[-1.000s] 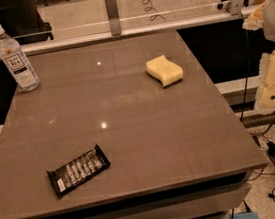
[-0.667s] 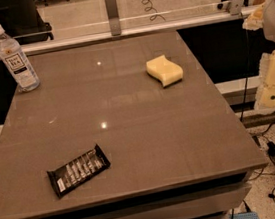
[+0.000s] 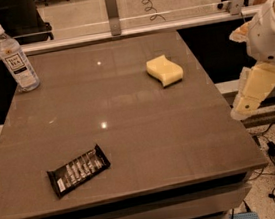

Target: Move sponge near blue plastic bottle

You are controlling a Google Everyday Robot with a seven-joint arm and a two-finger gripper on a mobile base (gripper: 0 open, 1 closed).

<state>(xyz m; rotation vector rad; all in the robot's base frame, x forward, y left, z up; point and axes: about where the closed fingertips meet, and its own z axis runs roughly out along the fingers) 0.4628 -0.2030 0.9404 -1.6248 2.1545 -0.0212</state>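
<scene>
Sponge (image 3: 164, 70): laid on the desk (image 3: 147, 145), right rear part.
Blue plastic bottle (image 3: 16, 58): stood upright at the desk's left rear corner.
Claw (image 3: 247, 98): held off the desk's right edge; it is open.

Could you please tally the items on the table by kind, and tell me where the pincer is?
Sponge: 1
Blue plastic bottle: 1
Black snack-bar wrapper: 1
Total: 3
The pincer hangs beyond the right edge of the table in the camera view, touching none of them.
</scene>
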